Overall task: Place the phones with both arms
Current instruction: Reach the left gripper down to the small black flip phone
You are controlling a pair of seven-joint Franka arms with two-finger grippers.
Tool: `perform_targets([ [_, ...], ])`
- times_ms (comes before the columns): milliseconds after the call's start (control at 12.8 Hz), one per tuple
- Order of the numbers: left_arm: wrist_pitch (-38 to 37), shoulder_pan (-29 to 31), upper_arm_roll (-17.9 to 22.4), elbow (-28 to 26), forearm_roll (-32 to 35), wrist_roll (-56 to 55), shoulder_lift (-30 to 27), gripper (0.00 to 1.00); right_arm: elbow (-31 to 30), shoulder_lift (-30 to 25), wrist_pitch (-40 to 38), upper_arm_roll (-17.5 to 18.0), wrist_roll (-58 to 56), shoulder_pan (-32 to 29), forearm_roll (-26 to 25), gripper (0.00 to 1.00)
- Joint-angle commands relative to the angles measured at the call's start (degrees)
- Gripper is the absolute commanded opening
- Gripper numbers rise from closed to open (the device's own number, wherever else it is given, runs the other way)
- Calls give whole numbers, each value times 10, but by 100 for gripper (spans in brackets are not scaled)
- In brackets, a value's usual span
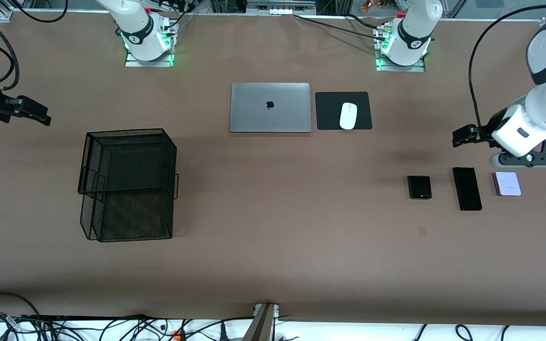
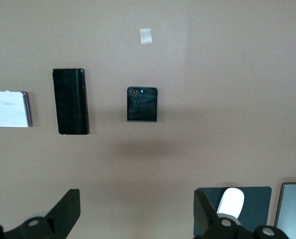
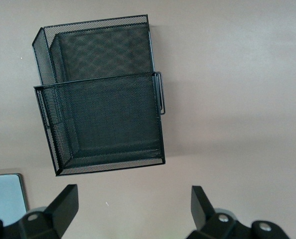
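Near the left arm's end lie three phones, two black, one lavender.

Glossy black slab phone, black wire-mesh basket, matt silver laptop

Brown table, flat and plain. Toward the left arm's end, three phones lie in a row: small black phone, long black phone, lavender phone, each apart from the next. Farther from the camera sit the closed silver laptop and a black mouse pad just beside it. A black mesh basket stands toward the right arm's end.
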Motion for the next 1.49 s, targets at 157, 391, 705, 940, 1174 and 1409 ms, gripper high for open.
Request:
perform_targets([
  [157,86,-2,2,-25,54,8,87,100,-4,-10,-2,2,3,-1,1,100],
  [391,267,-3,2,-109,54,7,109,100,-4,-10,-1,2,2,-1,1,100],
  [705,463,-2,2,-173,54,5,174,100,-4,-10,-1,2,1,-1,1,100],
  [940,595,6,2,-214,54,5,220,100,-4,-10,-1,2,1,-2,1,100],
  [1174,619,11,3,-218,56,6,235,100,-4,-10,0,2,1,-1,1,100],
  [1409,619,16,4,-219,56,4,233,100,-4,-10,-1,2,1,-1,1,100],
])
